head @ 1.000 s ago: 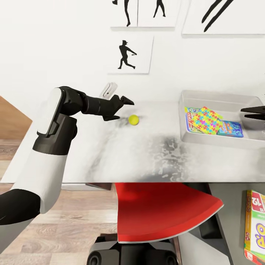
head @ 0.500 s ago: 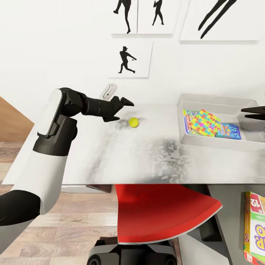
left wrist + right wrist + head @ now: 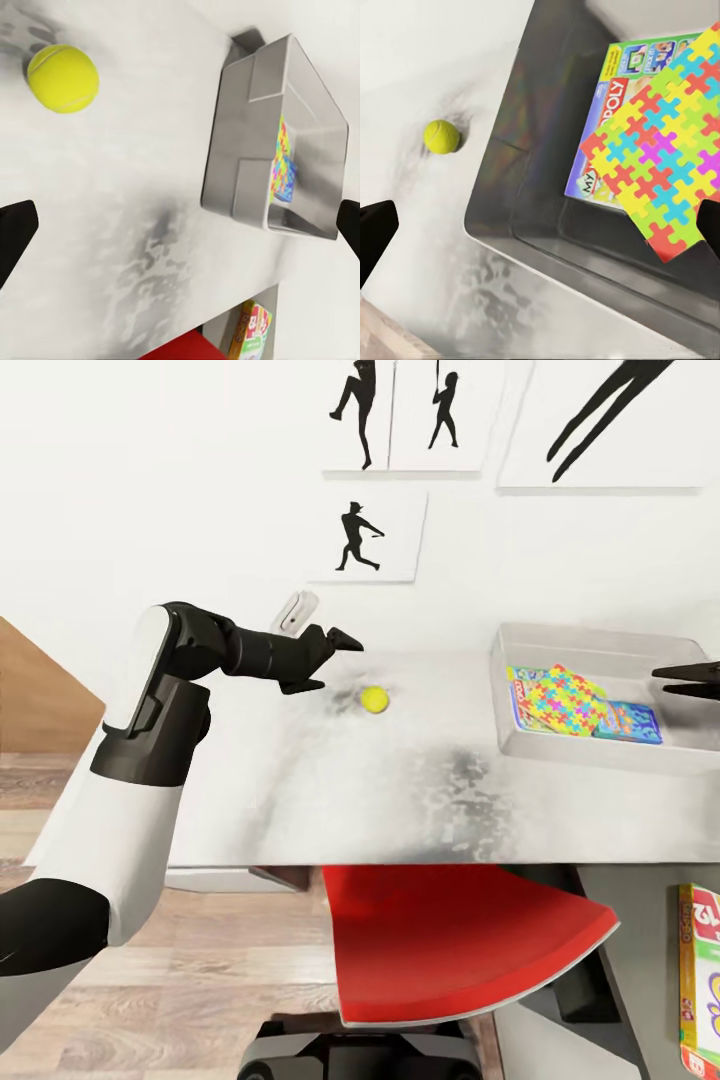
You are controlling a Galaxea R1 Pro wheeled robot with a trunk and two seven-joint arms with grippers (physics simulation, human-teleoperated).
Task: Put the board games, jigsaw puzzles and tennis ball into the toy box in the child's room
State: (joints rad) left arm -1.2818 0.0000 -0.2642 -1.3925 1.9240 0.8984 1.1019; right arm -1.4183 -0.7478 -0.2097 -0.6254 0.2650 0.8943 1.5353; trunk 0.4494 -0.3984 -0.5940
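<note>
The left gripper [image 3: 335, 658] hangs over the long grey table [image 3: 330, 800], near its back edge, and its two black fingers are spread wide apart with nothing between them. The tennis ball [image 3: 375, 699] sits on the tabletop near those fingers, toward the toy box, and nothing touches it. In the left wrist view the ball [image 3: 63, 78] lies well off to one side, not in the gap between the fingers. The toy box [image 3: 520, 740] stands at the right end of the tabletop, close to the back edge. Inside it lies a bright jigsaw puzzle [image 3: 563, 699] made of yellow, pink, blue and green pieces, tilted and resting on top of a green, white and red board game [image 3: 520, 698]. A smaller blue board game [image 3: 628, 722] lies beside them in the box, partly under the puzzle's edge. The right gripper [image 3: 692, 680] hangs above the right end of the toy box, open, with its two dark fingers spread wide apart and nothing held. In the right wrist view the puzzle [image 3: 664, 171] covers most of the green game [image 3: 619, 97]. Another board game [image 3: 700, 980] with red and green on it lies on the darker part of the table at the lower right. A red chair [image 3: 450, 940] is pushed in at the front edge. Black pictures of ball players [image 3: 360, 538] hang on the white wall.
</note>
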